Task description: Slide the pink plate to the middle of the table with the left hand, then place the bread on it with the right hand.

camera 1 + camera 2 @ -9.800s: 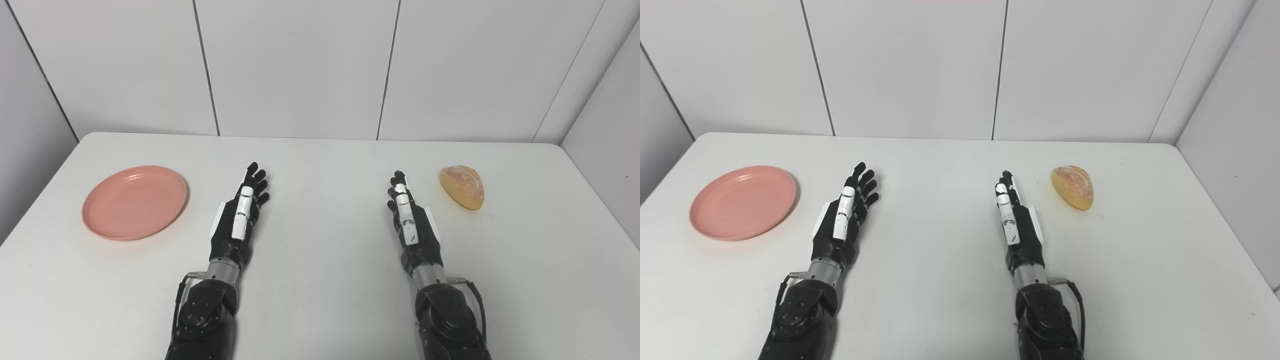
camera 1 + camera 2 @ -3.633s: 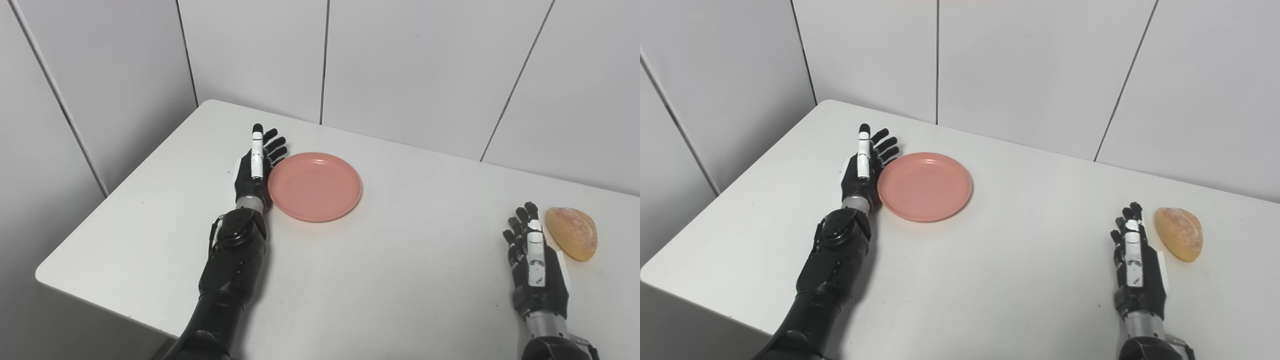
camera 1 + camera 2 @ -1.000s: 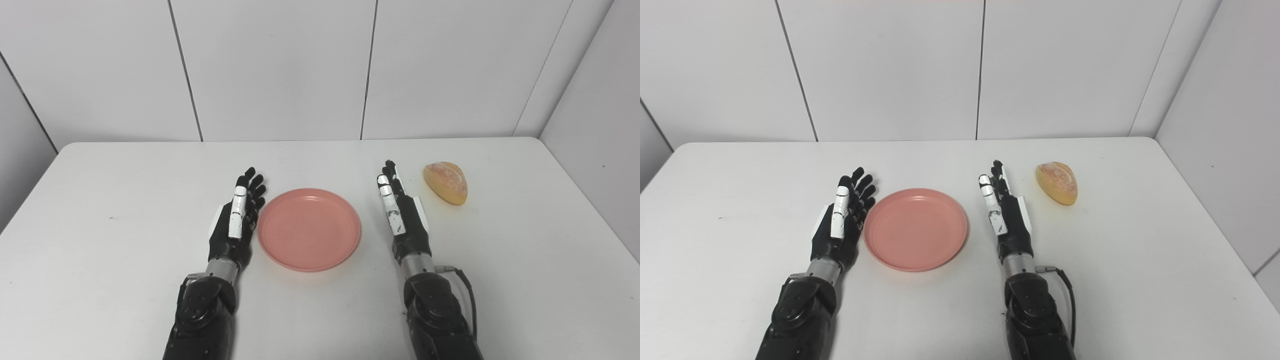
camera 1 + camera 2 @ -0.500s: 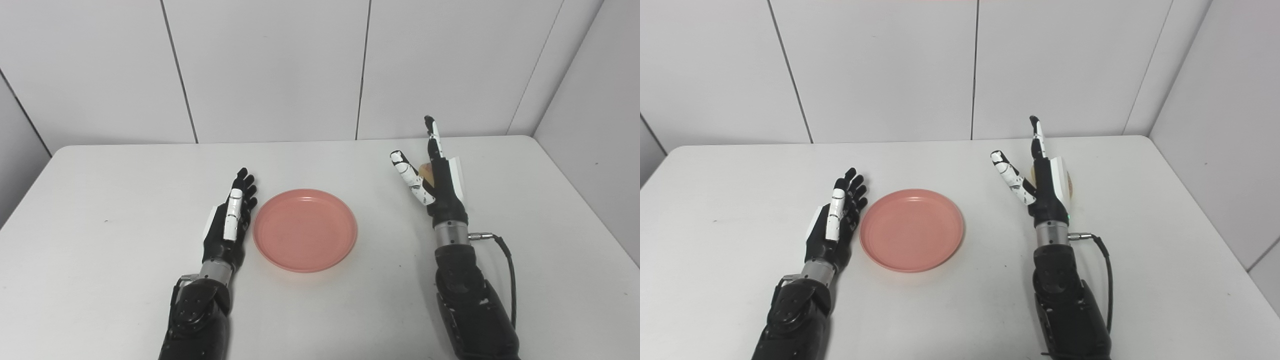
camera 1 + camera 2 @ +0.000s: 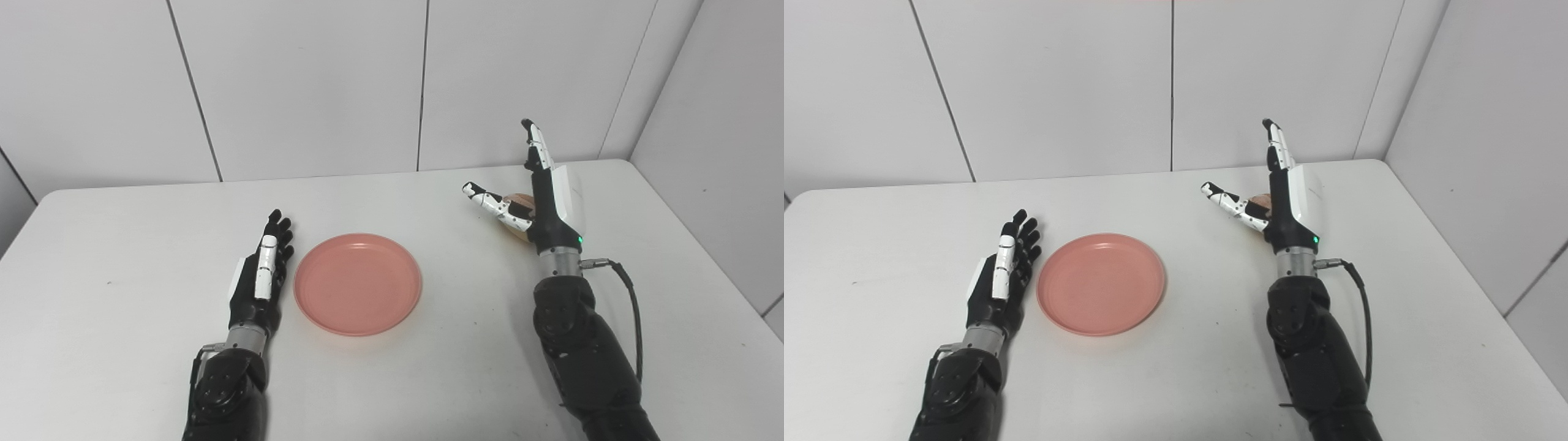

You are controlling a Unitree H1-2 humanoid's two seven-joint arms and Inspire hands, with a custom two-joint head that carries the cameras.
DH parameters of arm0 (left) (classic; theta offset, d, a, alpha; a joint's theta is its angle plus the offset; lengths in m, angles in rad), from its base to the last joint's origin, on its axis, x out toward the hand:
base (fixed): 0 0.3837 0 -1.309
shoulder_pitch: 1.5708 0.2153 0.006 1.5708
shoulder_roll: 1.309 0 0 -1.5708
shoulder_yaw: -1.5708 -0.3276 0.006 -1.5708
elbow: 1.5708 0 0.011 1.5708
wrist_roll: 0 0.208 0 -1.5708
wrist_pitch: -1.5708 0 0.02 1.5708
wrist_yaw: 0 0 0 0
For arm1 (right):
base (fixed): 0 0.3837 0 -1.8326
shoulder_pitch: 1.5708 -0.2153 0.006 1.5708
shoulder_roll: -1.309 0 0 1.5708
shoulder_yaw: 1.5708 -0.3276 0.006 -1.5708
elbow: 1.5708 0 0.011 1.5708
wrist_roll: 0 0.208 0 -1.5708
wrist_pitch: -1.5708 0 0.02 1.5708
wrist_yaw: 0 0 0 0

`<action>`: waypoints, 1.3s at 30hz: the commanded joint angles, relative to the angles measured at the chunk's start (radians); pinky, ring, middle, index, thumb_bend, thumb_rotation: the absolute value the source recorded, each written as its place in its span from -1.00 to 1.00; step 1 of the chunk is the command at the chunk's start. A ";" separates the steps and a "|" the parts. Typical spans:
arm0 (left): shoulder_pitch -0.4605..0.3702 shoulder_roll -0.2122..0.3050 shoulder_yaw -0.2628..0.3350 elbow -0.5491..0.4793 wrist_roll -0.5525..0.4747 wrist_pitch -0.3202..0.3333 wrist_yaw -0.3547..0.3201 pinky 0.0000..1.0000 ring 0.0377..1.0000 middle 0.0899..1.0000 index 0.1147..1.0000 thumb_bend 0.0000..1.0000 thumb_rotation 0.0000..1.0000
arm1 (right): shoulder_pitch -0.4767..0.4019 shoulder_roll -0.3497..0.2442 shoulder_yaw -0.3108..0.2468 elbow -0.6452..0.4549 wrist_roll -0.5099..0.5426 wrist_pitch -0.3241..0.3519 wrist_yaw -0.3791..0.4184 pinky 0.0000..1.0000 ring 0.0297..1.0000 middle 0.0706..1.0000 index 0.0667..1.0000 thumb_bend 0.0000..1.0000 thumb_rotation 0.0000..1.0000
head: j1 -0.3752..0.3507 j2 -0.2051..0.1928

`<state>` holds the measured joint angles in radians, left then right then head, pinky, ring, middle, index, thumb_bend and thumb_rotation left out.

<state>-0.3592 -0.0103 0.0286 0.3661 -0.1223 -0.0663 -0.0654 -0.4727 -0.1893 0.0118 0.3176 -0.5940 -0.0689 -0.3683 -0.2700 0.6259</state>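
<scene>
Both cameras sit side by side on the robot's head, looking forward and down over the white table (image 5: 122,318) toward the panelled wall (image 5: 306,86), arms entering from the bottom edge. The right eye view sits slightly to the right, so everything lands further left in it. Both share nearly the whole scene at medium range: pink plate (image 5: 358,283), left hand (image 5: 999,275), right hand (image 5: 539,202) and the right-hand wall corner.

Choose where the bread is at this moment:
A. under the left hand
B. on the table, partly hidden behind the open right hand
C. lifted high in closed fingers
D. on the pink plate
B: the bread shows behind the open right hand; the pink plate is bare.
</scene>
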 commanded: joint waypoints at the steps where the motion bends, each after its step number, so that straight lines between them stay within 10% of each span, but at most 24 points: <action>1: -0.009 0.015 0.001 0.008 0.014 -0.034 -0.002 1.00 0.99 0.95 0.92 0.11 1.00 | -0.059 -0.032 -0.001 0.000 -0.032 0.034 -0.030 0.48 0.75 0.84 0.84 0.55 0.07 | -0.001 0.000; 11: -0.003 0.017 -0.004 -0.007 0.026 -0.052 -0.005 1.00 0.97 0.92 0.88 0.09 1.00 | -0.079 -0.081 0.019 0.074 -0.047 0.136 0.009 0.47 0.70 0.79 0.80 0.58 -0.20 | 0.005 0.004; 28: 0.002 0.015 -0.005 -0.023 0.023 -0.047 -0.006 1.00 0.96 0.91 0.87 0.05 1.00 | -0.101 -0.105 0.063 0.224 -0.027 0.123 -0.008 0.40 0.62 0.72 0.72 0.46 -0.51 | 0.005 0.014; 39: 0.003 0.013 -0.004 -0.030 0.021 -0.042 -0.003 1.00 0.94 0.89 0.86 0.04 1.00 | -0.089 -0.105 0.068 0.242 0.019 0.104 -0.014 0.04 0.28 0.48 0.51 -0.05 -0.98 | 0.008 0.017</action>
<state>-0.3523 -0.0006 0.0244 0.3545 -0.0980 -0.0927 -0.0610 -0.5153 -0.2756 0.0801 0.5769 -0.5787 0.0640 -0.3621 -0.2623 0.6427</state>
